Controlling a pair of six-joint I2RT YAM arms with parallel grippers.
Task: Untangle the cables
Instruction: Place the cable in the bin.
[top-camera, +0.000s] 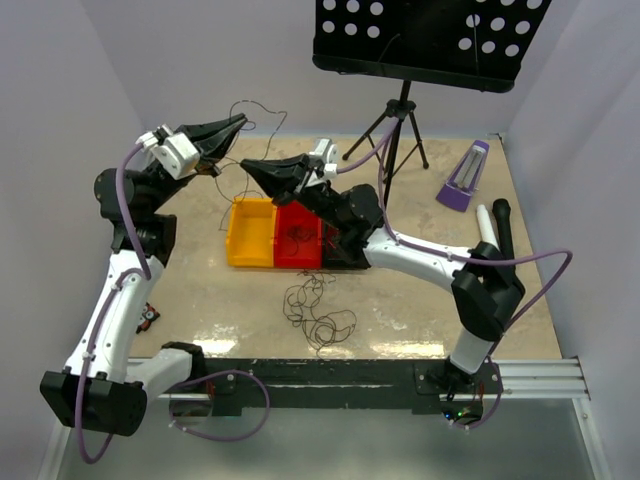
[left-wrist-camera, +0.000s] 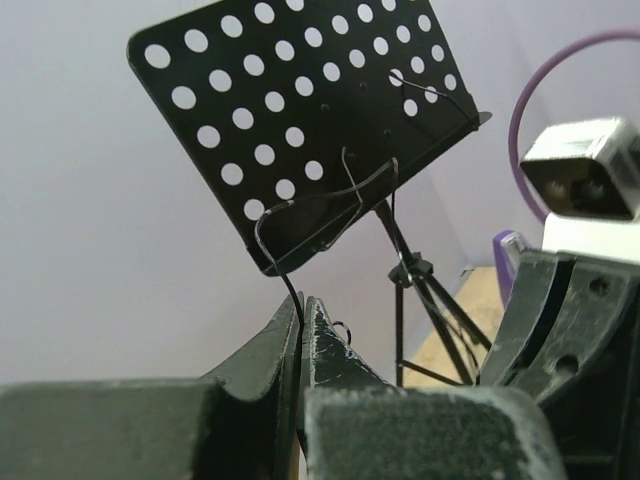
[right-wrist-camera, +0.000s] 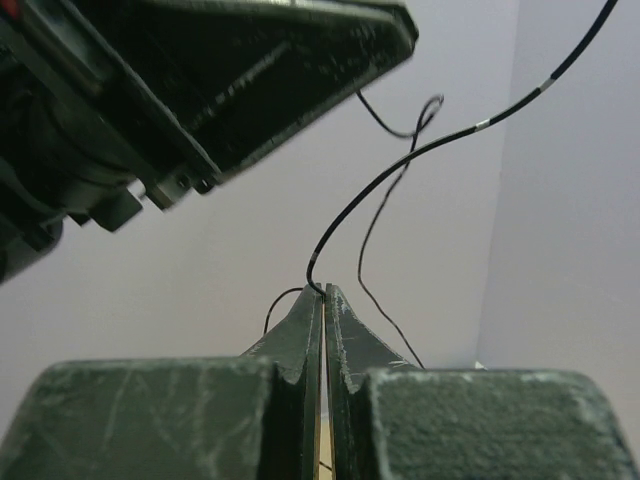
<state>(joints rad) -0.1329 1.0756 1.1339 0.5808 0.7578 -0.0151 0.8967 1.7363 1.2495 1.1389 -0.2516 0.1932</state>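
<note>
Both grippers are raised above the far left of the table, each pinching a thin dark cable. My left gripper (top-camera: 238, 124) (left-wrist-camera: 302, 300) is shut on a dark cable (left-wrist-camera: 262, 236) that curls up from its tips. Just below and to its right, my right gripper (top-camera: 247, 166) (right-wrist-camera: 323, 291) is shut on a dark cable (right-wrist-camera: 400, 166) that arcs up to the right. Thin wire (top-camera: 262, 108) loops in the air beyond the left fingertips. A loose tangle of dark cables (top-camera: 316, 310) lies on the table in front of the bins. A few strands (top-camera: 298, 234) rest in the red bin.
A yellow bin (top-camera: 250, 250) and a red bin (top-camera: 300, 258) stand side by side under the right arm. A black perforated music stand (top-camera: 420, 35) rises at the back. A purple metronome (top-camera: 463, 180) sits at the back right, and a white and black tool (top-camera: 493, 225) on the right.
</note>
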